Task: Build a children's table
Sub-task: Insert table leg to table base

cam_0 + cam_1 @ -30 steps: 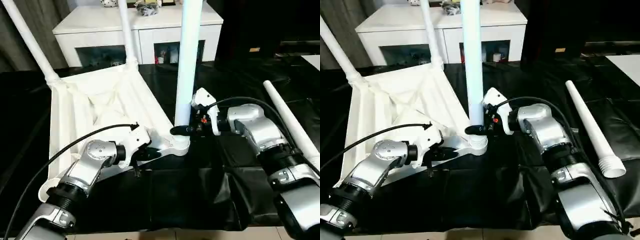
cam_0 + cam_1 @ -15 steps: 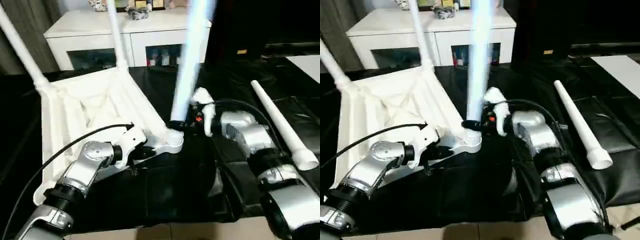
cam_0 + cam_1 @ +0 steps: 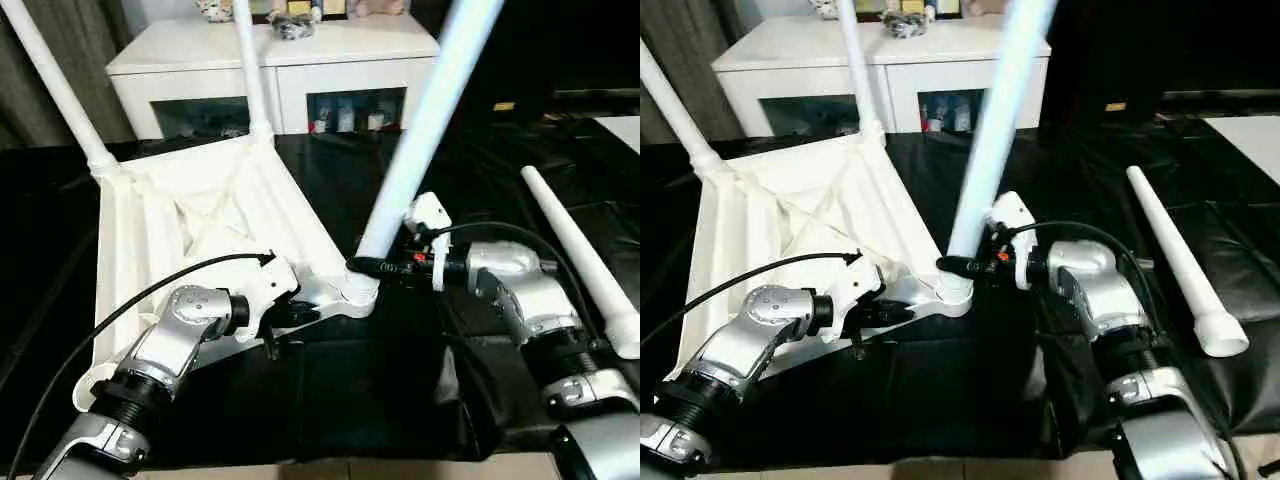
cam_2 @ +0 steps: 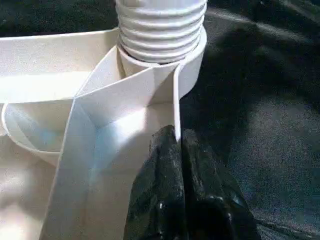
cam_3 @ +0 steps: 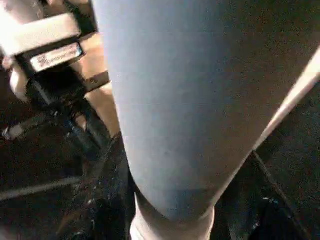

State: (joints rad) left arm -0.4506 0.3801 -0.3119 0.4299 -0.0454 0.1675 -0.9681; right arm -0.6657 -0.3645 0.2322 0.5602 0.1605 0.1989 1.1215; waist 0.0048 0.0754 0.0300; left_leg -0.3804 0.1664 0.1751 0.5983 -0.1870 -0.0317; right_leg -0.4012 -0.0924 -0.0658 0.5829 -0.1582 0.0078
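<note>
The white tabletop (image 3: 190,215) lies upside down on the black cloth, ribbed underside up. Two white legs (image 3: 62,95) (image 3: 251,70) stand in its far corner sockets. A third leg (image 3: 425,130) leans with its top to the right. Its threaded end (image 4: 161,27) sits in the near right corner socket (image 3: 352,295). My right gripper (image 3: 366,267) is shut around this leg just above the socket. My left gripper (image 3: 300,315) is shut, its fingertips (image 4: 175,145) against the tabletop's rim wall beside that socket. A fourth leg (image 3: 578,255) lies loose on the cloth at the right.
A white cabinet (image 3: 275,45) with glass doors stands behind the table, small items on top. A grey curtain (image 3: 25,90) hangs at the far left. Black cloth (image 3: 350,400) covers the work surface up to its near edge.
The leg in my right gripper has tipped from upright to leaning right, its base still at the socket. My left gripper has stayed on the rim. The camera has shifted.
</note>
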